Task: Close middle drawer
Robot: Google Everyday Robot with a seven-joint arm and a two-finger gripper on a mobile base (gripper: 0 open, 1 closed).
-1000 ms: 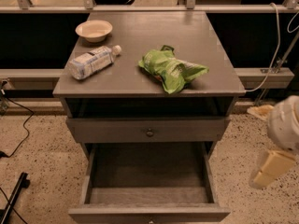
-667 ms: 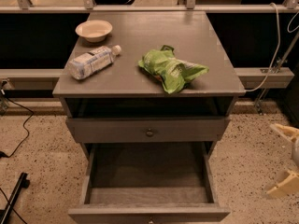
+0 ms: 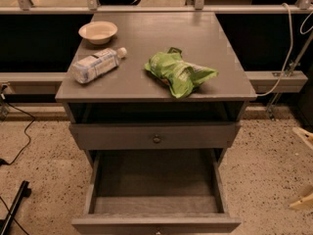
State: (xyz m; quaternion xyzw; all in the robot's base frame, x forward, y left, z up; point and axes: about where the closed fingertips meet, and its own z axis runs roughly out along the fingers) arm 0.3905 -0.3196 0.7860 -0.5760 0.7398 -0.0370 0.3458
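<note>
- Middle drawer (image 3: 156,223) of the grey cabinet (image 3: 161,33) stands pulled far out toward the near side, below the cabinet's top and just under the upper drawer front (image 3: 112,136)
- Its wood is grey and plain; the flat front runs along the bottom edge of the view, partly cut off there; a small dark knob just shows at the front's centre; the grey floor and both side walls of the box show from above
- The upper drawer front is pushed in, with a round dark knob (image 3: 156,139) at its centre; a dark gap lies between it and the cabinet top
- On the cabinet top: a pale bowl (image 3: 98,32) at far left; a plastic bottle (image 3: 96,65) lying on its side just nearer; a crumpled green bag (image 3: 180,74) right of centre, near the front edge
- Gripper (image 3: 299,168) sits at the right edge, high over the speckled floor (image 3: 44,165), well apart from the middle drawer; its two pale fingers (image 3: 303,135) are spread wide with nothing between them
</note>
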